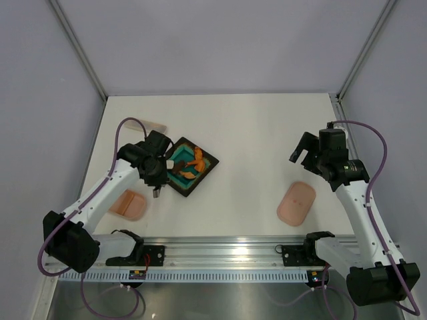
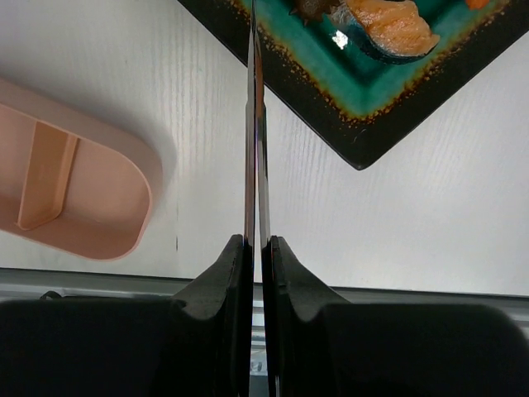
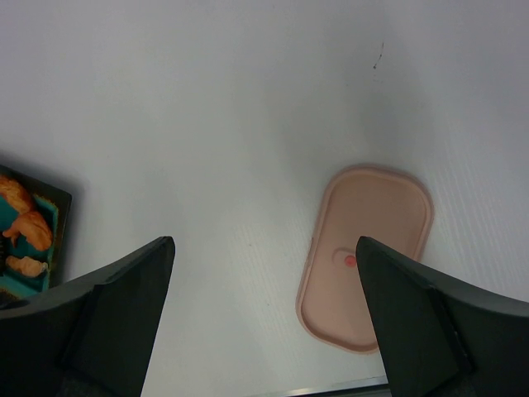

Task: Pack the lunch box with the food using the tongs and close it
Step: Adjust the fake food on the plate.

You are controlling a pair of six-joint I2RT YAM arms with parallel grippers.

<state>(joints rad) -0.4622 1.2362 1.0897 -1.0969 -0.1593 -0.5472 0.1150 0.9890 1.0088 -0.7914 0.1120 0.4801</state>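
Note:
My left gripper (image 2: 258, 248) is shut on the slim silver tongs (image 2: 256, 124), whose two arms are squeezed nearly together and reach up over the corner of the dark tray (image 2: 364, 99). On the tray's teal centre lies the food (image 2: 388, 25), several orange and brown pieces. The open pink lunch box (image 2: 66, 190), with a divider inside, sits to the left of the tongs. From above, the left gripper (image 1: 158, 177) hangs between the lunch box (image 1: 128, 205) and the tray (image 1: 190, 167). My right gripper (image 3: 264, 256) is open above bare table, beside the pink lid (image 3: 368, 252).
A long pale translucent case (image 1: 152, 127) lies behind the left gripper. The lid (image 1: 296, 203) rests at the near right, below the right gripper (image 1: 307, 150). A metal rail (image 1: 220, 257) runs along the near table edge.

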